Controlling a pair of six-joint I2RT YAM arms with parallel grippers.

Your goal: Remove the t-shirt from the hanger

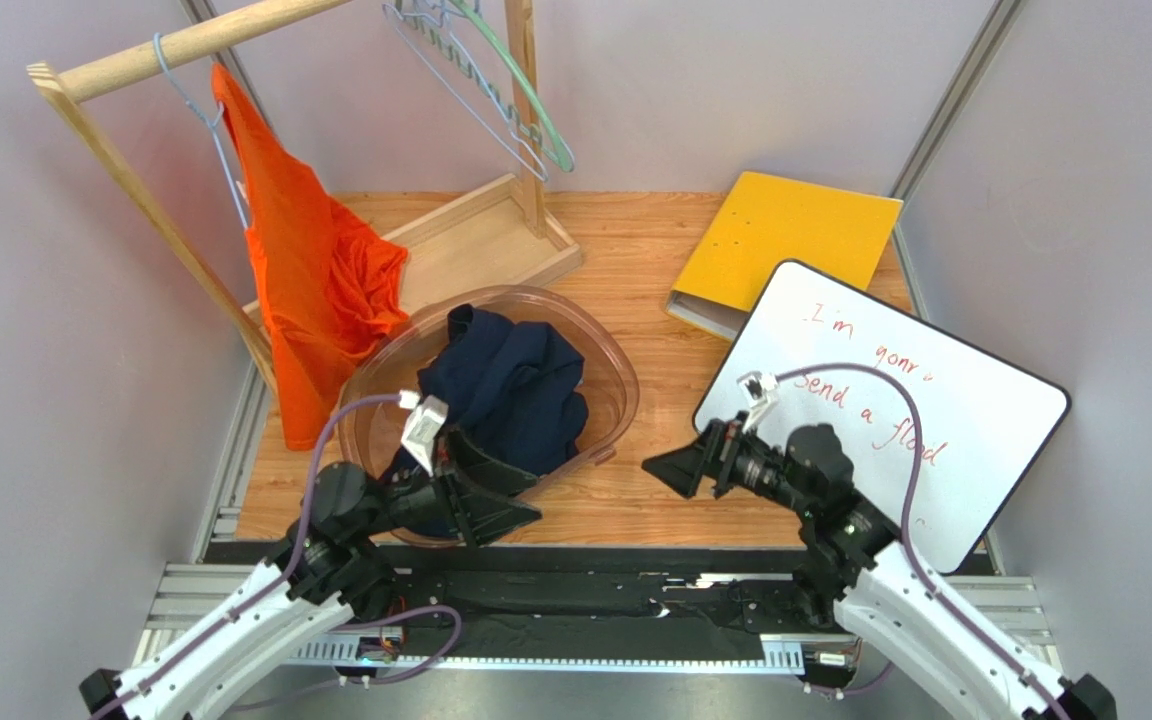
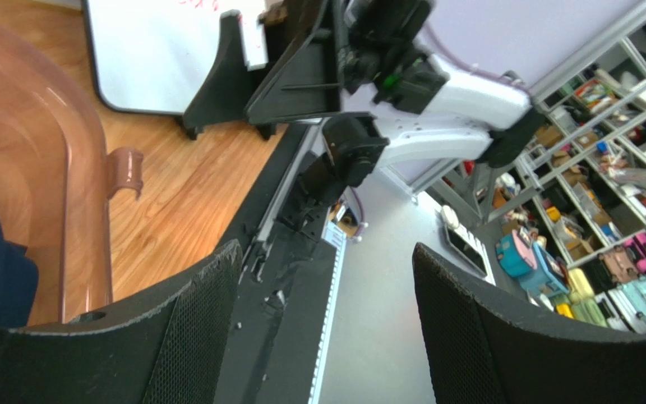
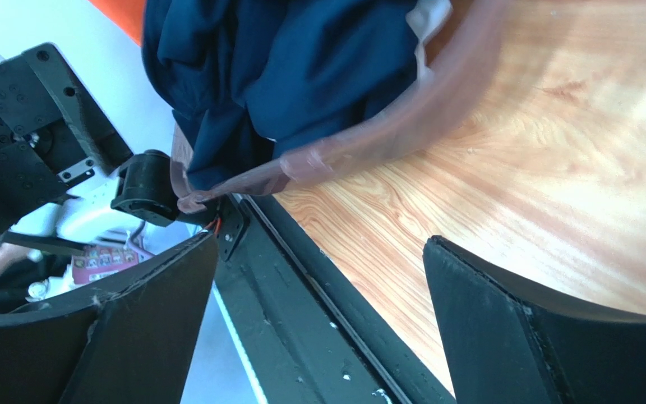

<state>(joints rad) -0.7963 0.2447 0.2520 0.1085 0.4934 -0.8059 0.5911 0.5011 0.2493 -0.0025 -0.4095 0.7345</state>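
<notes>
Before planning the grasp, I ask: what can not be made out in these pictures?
- Top view: the hanger is mostly hidden inside the orange t-shirt.
- Top view: the rack is cut off by the upper edge.
- Top view: the whiteboard writing is partly covered by the right arm.
- Left wrist view: the t-shirt is out of frame.

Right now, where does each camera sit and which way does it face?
Top: above and behind the bases, looking down on the table; left arm, right arm, orange shirt, tub.
Left wrist: faces right along the near edge; own fingers, right arm.
Right wrist: faces left; own fingers, tub with navy cloth.
Shared: tub, in all three.
</notes>
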